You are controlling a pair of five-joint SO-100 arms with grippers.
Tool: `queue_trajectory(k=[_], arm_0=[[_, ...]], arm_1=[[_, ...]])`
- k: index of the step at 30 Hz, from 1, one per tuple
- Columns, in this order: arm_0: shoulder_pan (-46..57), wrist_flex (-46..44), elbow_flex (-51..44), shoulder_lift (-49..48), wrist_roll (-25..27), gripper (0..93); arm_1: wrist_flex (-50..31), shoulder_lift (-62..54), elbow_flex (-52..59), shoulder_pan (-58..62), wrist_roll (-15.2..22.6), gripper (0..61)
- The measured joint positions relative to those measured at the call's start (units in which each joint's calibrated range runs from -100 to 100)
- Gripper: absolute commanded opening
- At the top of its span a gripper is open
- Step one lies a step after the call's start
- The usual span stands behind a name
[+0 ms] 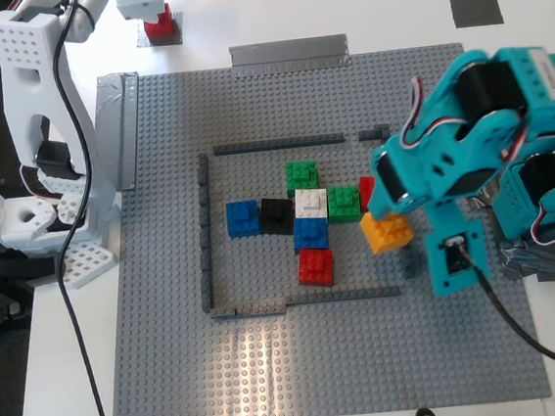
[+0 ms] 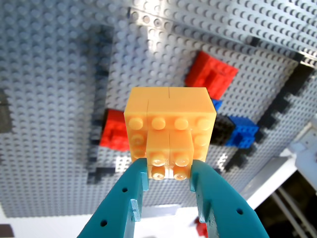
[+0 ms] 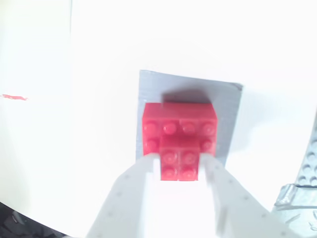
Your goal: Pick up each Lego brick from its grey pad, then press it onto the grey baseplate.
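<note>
My first gripper (image 1: 389, 223), teal, is shut on the orange brick (image 1: 384, 237) and holds it just above the grey baseplate (image 1: 174, 356), at the frame's side towards the exterior view's right. In the first wrist view its fingers (image 2: 218, 198) clamp the orange brick (image 2: 168, 124) by its small top block. My second gripper (image 1: 148, 9), white, is at the far left. Its fingers (image 3: 133, 188) close on the red brick (image 3: 179, 129) over the light grey pad (image 3: 228, 109). I cannot tell whether the red brick (image 1: 158, 23) rests on the pad.
Inside the dark grey frame (image 1: 204, 235) stand green (image 1: 302, 175), blue (image 1: 243, 218), black (image 1: 276, 216), white (image 1: 310, 203) and red (image 1: 316, 266) bricks. The dark grey pad (image 1: 476, 9) lies bare at far right. Tape strips (image 1: 289, 54) edge the plate. A black cable (image 1: 69, 189) hangs at left.
</note>
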Motion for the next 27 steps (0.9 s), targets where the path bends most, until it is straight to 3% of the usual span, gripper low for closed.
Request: queue_trajectory(k=[12, 20, 23, 27], arm_0=[[2.89, -9.91, 0.0, 13.44, -1.41, 0.0], [7.47, -9.65, 0.0, 16.31, -1.62, 0.0], [7.7, -8.17, 0.0, 16.48, -1.36, 0.0], [7.77, -7.48, 0.0, 16.65, -1.31, 0.0]], arm_1=[[11.1, -11.05, -0.97, 3.55, -1.12, 0.3], [21.24, -19.43, -3.77, 10.09, -5.57, 0.3], [23.41, -24.53, -1.93, 15.91, -8.26, 0.3], [21.4, -35.32, 10.25, 24.09, -10.21, 0.2]])
